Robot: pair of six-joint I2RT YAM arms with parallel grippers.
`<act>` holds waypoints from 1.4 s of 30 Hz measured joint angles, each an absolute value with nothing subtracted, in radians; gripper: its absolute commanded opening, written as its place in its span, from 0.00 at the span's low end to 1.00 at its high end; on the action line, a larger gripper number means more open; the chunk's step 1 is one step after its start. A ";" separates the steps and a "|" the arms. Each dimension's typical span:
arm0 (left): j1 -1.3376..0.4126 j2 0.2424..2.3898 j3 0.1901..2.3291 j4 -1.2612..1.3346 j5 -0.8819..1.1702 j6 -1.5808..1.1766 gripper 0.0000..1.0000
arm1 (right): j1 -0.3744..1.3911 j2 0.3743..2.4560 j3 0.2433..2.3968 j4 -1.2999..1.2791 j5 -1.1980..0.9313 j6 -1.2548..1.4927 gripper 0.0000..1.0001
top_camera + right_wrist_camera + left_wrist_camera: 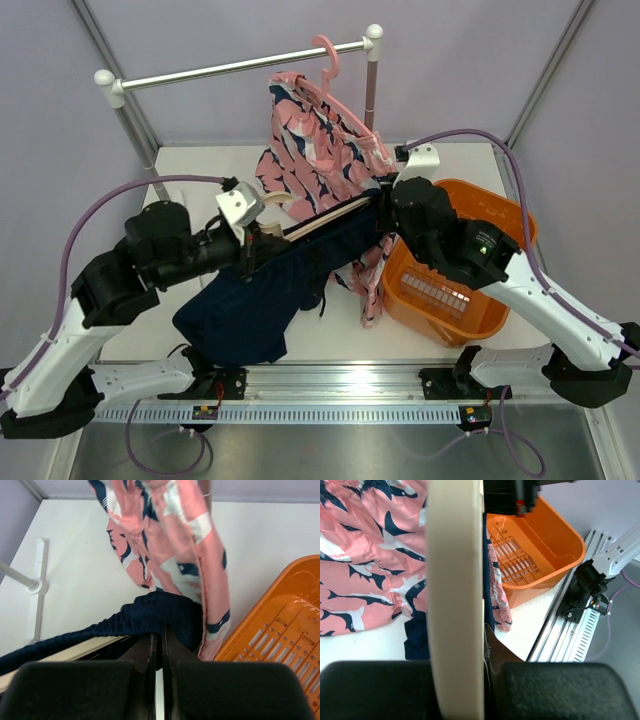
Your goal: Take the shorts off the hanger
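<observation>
Navy shorts [255,300] hang from a cream hanger bar [330,215] held level above the table between my two arms. My left gripper [262,245] is shut on the left end of the hanger [456,580], which fills the gap between its fingers. My right gripper [385,205] is shut on the navy elastic waistband [155,612] at the hanger's right end; the cream bar [75,651] shows just left of its fingers. The shorts' legs droop to the table at the front left.
Pink shark-print shorts [310,140] hang on a pink hanger from the clothes rail [240,65], right behind the navy shorts and touching them. An orange basket [505,215] sits at the right, under my right arm. The rail's foot [40,585] stands at the back left.
</observation>
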State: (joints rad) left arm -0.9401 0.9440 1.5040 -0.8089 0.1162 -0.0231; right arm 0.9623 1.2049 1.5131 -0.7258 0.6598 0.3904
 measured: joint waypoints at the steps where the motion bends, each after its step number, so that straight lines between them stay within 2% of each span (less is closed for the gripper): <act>1: -0.940 0.919 1.494 -0.805 0.117 -0.022 0.00 | 0.943 1.209 1.515 -0.722 0.649 0.389 0.00; 7: -0.941 0.837 1.454 -0.770 0.123 -0.015 0.00 | 0.847 1.229 1.515 -0.691 0.567 0.384 0.00; 22: -0.941 0.663 1.239 -0.551 0.030 -0.075 0.00 | 0.847 1.223 1.404 -0.596 0.360 0.425 0.00; 26: -0.941 0.640 1.193 -0.465 -0.018 -0.099 0.00 | 0.919 1.228 1.372 -0.583 0.357 0.443 0.00; 35: -0.942 0.633 1.093 -0.267 -0.123 -0.153 0.00 | 1.208 1.342 1.411 -0.551 0.406 0.447 0.00; 42: -0.942 0.635 1.092 -0.239 -0.309 -0.150 0.00 | 1.254 1.352 1.423 -0.575 0.433 0.426 0.00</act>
State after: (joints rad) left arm -0.9421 0.6346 1.0924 -0.2390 -0.3092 -0.1501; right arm 1.2545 1.3521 1.4235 -0.5747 0.4328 0.4263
